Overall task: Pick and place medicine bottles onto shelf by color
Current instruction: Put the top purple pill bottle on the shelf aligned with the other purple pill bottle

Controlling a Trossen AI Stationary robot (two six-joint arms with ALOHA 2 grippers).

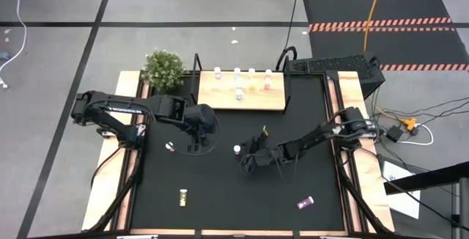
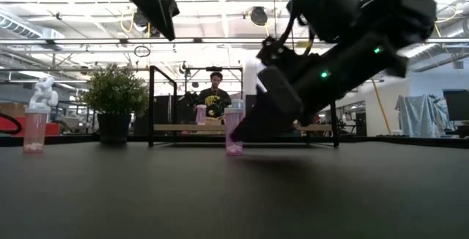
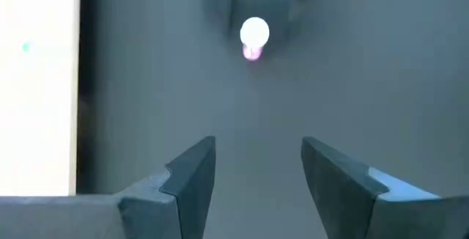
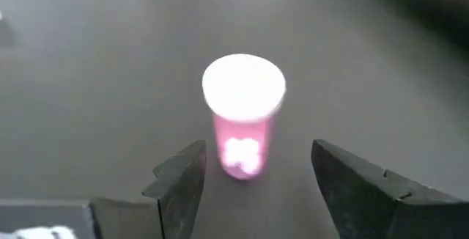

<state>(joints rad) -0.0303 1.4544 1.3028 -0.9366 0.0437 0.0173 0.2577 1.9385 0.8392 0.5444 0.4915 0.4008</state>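
Note:
A pink bottle (image 1: pixel 237 149) with a white cap stands upright on the black table; it also shows in the right wrist view (image 4: pixel 242 114) and the low view (image 2: pixel 234 133). My right gripper (image 1: pixel 248 158) is open and low over the table. Its fingers (image 4: pixel 183 180) stand on either side of the bottle's foot, just short of it, without touching. My left gripper (image 1: pixel 196 142) is open and empty, raised to the left of that bottle, which shows in its wrist view (image 3: pixel 253 37). The wooden shelf (image 1: pixel 220 100) at the far side carries several small bottles (image 1: pixel 252 81).
A second pink bottle (image 1: pixel 170 146) stands left of my left gripper. A yellow bottle (image 1: pixel 183 195) lies near the front left and a purple one (image 1: pixel 305 202) lies at the front right. A potted plant (image 1: pixel 163 69) stands left of the shelf. A person (image 2: pixel 214 96) shows beyond the table.

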